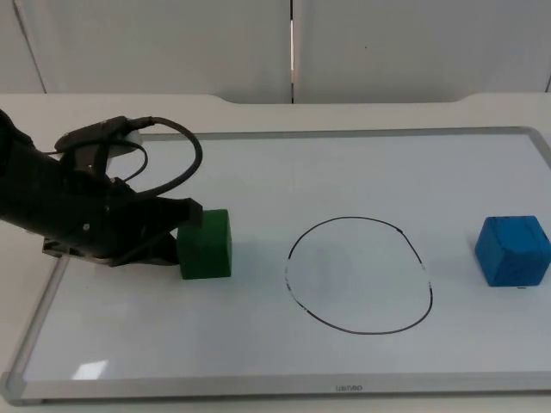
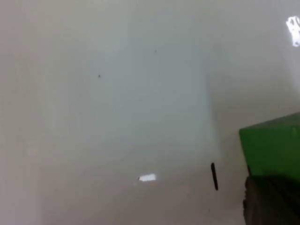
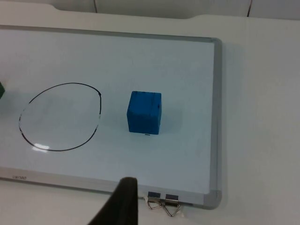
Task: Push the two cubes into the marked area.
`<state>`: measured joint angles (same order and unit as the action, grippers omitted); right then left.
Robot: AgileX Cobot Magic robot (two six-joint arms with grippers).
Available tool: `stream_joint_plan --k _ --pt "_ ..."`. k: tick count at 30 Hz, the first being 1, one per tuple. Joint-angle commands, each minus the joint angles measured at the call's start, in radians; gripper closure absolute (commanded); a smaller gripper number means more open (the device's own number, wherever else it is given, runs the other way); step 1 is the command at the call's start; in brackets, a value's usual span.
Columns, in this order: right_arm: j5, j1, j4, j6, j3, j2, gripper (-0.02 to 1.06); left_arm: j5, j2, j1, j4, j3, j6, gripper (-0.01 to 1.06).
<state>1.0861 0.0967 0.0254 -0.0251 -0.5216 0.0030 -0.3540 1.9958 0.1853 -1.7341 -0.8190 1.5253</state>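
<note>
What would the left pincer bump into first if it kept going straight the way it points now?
The green cube: the left pincer sits right against its side, pointing toward the drawn circle. Whether they touch yet is hard to tell.

Green cube (image 2: pixel 274 145) cut off by frame edge

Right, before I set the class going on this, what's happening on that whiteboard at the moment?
The left gripper is low on the whiteboard, right against the outer side of the green cube, placed to push it toward the drawn black oval. The green cube sits outside the oval, just left of it in the top view. The blue cube stands untouched near the board's right edge, also outside the oval. The right gripper hangs back above the board's near edge, waiting. Neither cube is inside the mark yet.
</note>
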Motion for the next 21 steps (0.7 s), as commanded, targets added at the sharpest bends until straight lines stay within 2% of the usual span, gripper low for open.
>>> stream_joint_plan --k 1,6,16,21 --pt "-0.008 -0.005 0.005 -0.008 0.006 -0.003 -0.01 0.001 -0.001 0.004 -0.010 -0.008 -0.006 1.05" --pt "-0.008 -0.005 0.005 -0.008 0.006 -0.003 -0.01 -0.025 -0.001 0.014 -0.010 -0.015 -0.008 1.05" --pt "-0.008 -0.005 0.005 -0.008 0.006 -0.003 -0.01 -0.002 0.012 0.073 -0.010 -0.051 -0.020 1.05" --pt "-0.008 -0.005 0.005 -0.008 0.006 -0.003 -0.01 0.000 0.012 0.076 -0.010 -0.053 -0.031 1.05"
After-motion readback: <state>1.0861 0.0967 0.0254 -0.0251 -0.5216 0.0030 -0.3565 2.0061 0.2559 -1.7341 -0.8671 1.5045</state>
